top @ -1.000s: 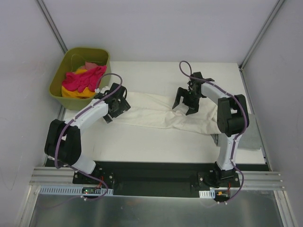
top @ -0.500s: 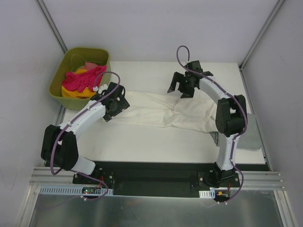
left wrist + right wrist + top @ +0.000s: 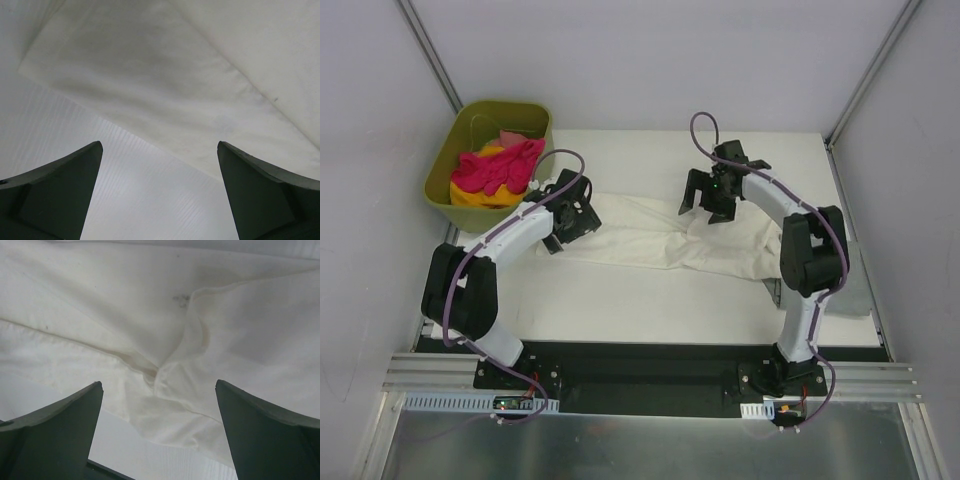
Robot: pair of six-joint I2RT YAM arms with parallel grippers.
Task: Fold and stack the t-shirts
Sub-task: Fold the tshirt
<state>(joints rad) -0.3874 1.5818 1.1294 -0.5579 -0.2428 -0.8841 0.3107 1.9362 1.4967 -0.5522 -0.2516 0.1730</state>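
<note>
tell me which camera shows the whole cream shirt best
The top external view: the cream shirt lies stretched across the table, nearly all of it visible. The left wrist view shows only one flat edge of it; the right wrist view shows only a puckered fold.

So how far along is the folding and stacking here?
Early. Only the grey cloth at the table's right edge looks folded so far. In hand: the cream-white shirt lies as a rumpled band across the table, with the left fingers and right fingers open above it, gripping nothing. To do: pink shirt and other bright ones sit in the green tub.
</note>
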